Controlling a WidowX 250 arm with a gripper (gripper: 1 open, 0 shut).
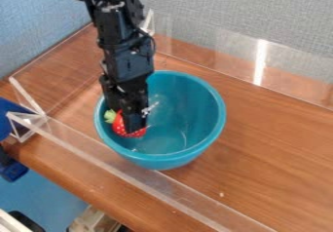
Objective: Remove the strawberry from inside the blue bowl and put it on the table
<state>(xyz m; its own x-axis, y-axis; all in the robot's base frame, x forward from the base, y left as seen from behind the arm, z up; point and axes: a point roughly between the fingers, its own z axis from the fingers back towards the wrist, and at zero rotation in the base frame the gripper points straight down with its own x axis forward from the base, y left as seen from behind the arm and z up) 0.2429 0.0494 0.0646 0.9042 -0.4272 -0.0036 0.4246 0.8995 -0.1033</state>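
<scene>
The blue bowl (pixel 182 129) stands on the reddish wood table (pixel 274 148), near its middle. The black arm reaches straight down into the bowl's left side. My gripper (pixel 127 122) is shut on the strawberry (pixel 125 126), a small red fruit whose green leafy top peeks out to the left of the fingers. The strawberry sits low inside the bowl, against its left wall. I cannot tell whether it still touches the bowl.
Clear acrylic walls (pixel 97 163) run along the table's front and left edges, and another panel (pixel 279 65) stands at the back right. Bare wood shows to the right of the bowl and behind it. A blue object (pixel 11 119) lies outside the left wall.
</scene>
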